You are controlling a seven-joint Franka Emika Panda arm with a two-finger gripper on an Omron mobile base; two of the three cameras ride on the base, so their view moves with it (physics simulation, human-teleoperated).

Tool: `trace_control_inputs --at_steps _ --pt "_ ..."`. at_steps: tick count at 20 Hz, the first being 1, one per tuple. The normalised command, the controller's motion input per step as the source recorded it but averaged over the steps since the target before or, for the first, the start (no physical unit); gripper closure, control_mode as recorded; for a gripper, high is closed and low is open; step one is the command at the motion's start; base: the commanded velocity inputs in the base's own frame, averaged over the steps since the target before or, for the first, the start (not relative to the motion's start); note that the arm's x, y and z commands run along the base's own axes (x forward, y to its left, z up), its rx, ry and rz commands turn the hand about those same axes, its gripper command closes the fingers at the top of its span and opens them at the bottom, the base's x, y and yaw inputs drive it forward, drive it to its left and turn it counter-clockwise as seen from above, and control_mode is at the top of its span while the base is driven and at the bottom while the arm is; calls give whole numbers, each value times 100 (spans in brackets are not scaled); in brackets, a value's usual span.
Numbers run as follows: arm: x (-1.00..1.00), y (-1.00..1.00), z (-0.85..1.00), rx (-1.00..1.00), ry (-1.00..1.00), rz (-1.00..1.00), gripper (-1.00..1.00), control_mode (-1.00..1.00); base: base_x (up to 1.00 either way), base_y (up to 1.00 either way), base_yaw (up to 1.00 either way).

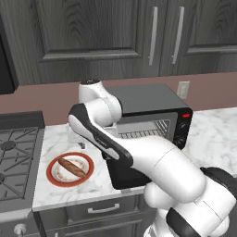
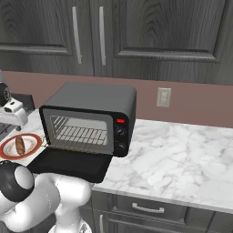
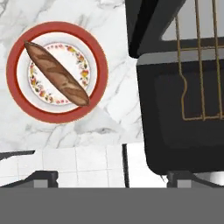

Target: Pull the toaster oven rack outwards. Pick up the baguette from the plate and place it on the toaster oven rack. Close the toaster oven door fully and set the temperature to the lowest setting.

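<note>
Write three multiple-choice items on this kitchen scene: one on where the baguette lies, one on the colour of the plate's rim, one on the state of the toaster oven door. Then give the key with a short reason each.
1. Where does the baguette lie?
A. on the plate
B. on the toaster oven rack
C. on the stove

2. What colour is the plate's rim?
A. blue
B. red-orange
C. black

3. How does the toaster oven door stand?
A. shut upright
B. folded down open
C. taken off the oven

Key:
1 A: the hand view shows the loaf lying diagonally across the plate, on the counter beside the toaster oven.
2 B: a red-orange ring surrounds the white, speckled centre.
3 B: the door lies flat in front of the cavity, and the wire rack shows behind it.
</note>
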Motion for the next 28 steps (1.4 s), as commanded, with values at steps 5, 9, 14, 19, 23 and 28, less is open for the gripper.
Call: trace_control_inputs --at_steps 5,9,14,19,23,28 --pt "36 32 -46 -2 13 13 -100 -100 0 0 0" --pt "16 15 -66 0 0 0 -100 -100 0 0 0" --pt "7 23 -60 0 0 0 -100 -100 0 0 0" --pt "30 34 -37 -1 0 0 -100 -100 0 0 0" --pt "43 23 -24 -2 0 0 -100 -100 0 0 0" --pt "33 10 -23 -2 0 0 -100 -100 0 0 0"
